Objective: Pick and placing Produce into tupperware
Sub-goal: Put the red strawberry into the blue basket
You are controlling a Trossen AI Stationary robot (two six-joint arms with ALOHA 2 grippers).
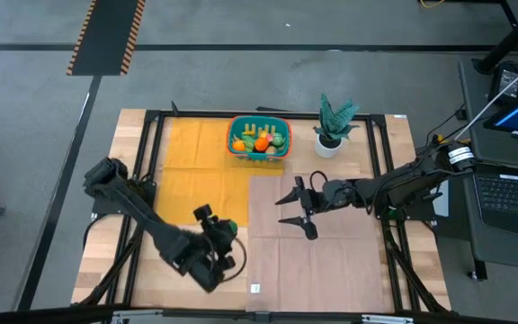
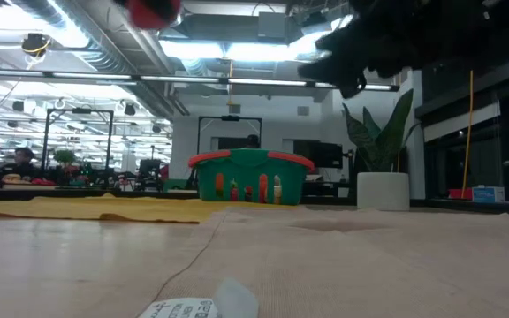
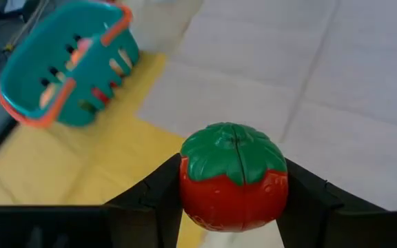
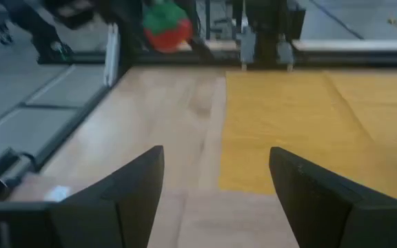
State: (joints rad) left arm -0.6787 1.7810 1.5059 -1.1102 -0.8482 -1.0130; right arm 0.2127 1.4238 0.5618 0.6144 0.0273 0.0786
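Observation:
A red toy tomato with a green top (image 3: 233, 176) sits between the fingers of my left gripper (image 3: 233, 207), which is near the table's front left (image 1: 226, 236). It also shows at the top of the low view (image 2: 153, 11) and far off in the right wrist view (image 4: 165, 27). The teal basket with an orange-red rim (image 1: 259, 138) stands at the far middle of the table on a yellow cloth, with several small toy fruits and vegetables inside; it also shows in the left wrist view (image 3: 67, 65). My right gripper (image 1: 297, 209) hovers open over the table's middle, touching nothing. My left gripper pinches the tomato by its red sides (image 3: 198, 200), one finger (image 3: 154, 196) on each side, with the green top facing the camera. The fingers slant toward the far side of the table. The tomato is lifted clear, well above the table.
A potted green plant in a white pot (image 1: 331, 135) stands right of the basket. A yellow cloth (image 1: 187, 157) covers the far left and a tan cloth (image 1: 322, 261) the near right. Black frame rails (image 1: 147, 153) border the table; a white label (image 1: 254, 288) lies near the front edge.

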